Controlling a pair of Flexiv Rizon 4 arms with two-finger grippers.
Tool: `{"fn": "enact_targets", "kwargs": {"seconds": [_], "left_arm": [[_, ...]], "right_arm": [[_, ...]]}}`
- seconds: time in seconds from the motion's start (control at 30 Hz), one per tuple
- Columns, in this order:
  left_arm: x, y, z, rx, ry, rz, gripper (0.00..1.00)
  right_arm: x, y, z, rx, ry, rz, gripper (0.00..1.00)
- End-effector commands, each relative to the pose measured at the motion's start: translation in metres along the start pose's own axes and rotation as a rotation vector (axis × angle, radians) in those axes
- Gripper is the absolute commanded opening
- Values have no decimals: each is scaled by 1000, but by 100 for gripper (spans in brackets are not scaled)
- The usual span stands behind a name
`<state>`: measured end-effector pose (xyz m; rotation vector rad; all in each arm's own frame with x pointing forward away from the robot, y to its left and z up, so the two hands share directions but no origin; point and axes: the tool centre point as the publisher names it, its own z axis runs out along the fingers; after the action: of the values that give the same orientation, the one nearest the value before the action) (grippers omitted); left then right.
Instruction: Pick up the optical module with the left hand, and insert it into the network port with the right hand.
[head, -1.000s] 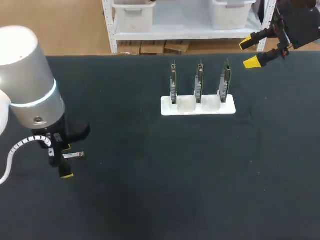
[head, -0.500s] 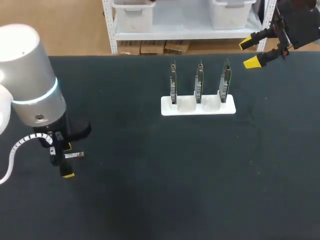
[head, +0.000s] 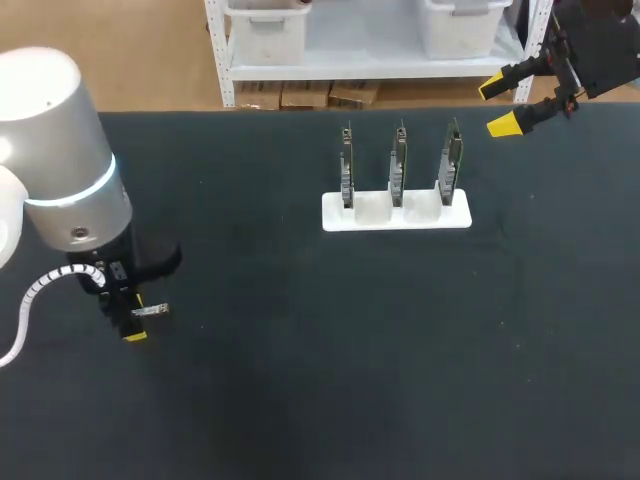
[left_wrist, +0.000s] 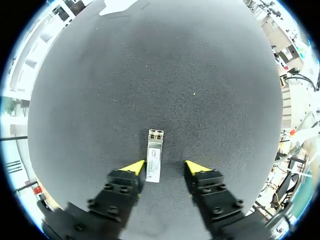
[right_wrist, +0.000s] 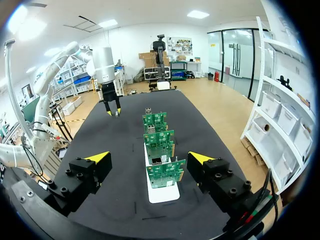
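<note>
The optical module (left_wrist: 154, 158), a small silver bar, lies flat on the dark table between my left gripper's (left_wrist: 164, 168) fingers. One yellow tip rests against its side; the other stands a little off, so the gripper is open. The head view shows that gripper (head: 130, 317) low at the table's left, with the module's end (head: 152, 310) sticking out beside it. My right gripper (head: 497, 106) hangs open above the far right edge, holding nothing. From its wrist view, the right gripper (right_wrist: 149, 158) looks down a row of three green circuit boards (right_wrist: 161, 172) with the network ports.
The three boards (head: 398, 160) stand upright in a white holder (head: 396, 215) at the table's far middle. A wide stretch of bare dark mat (head: 360, 350) lies between the holder and the left gripper.
My left gripper's fingers have drawn closer together around the module. The arm itself barely shifted, and the right arm has not moved.
</note>
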<state>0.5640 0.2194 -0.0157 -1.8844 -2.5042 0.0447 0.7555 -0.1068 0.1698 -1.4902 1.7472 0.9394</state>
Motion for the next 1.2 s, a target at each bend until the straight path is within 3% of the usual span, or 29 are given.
{"fn": "enact_targets", "kwargs": {"seconds": [0.03, 0.47, 0.67, 0.93, 1.0, 1.2], "left_arm": [[1, 1, 1, 2, -1, -1, 0], [2, 3, -4, 10, -42, -17, 0], [-10, 14, -41, 82, -274, -44, 0], [-44, 36, -139, 95, -703, 29, 0], [-46, 39, -156, 66, -740, 37, 0], [-46, 39, -156, 66, -740, 37, 0]], "right_arm": [[0, 1, 0, 3, 0, -1, 100], [0, 1, 0, 3, 0, -1, 100], [0, 1, 0, 3, 0, -1, 100], [0, 1, 0, 3, 0, -1, 100], [0, 1, 0, 3, 0, -1, 100], [0, 1, 0, 3, 0, -1, 100]]}}
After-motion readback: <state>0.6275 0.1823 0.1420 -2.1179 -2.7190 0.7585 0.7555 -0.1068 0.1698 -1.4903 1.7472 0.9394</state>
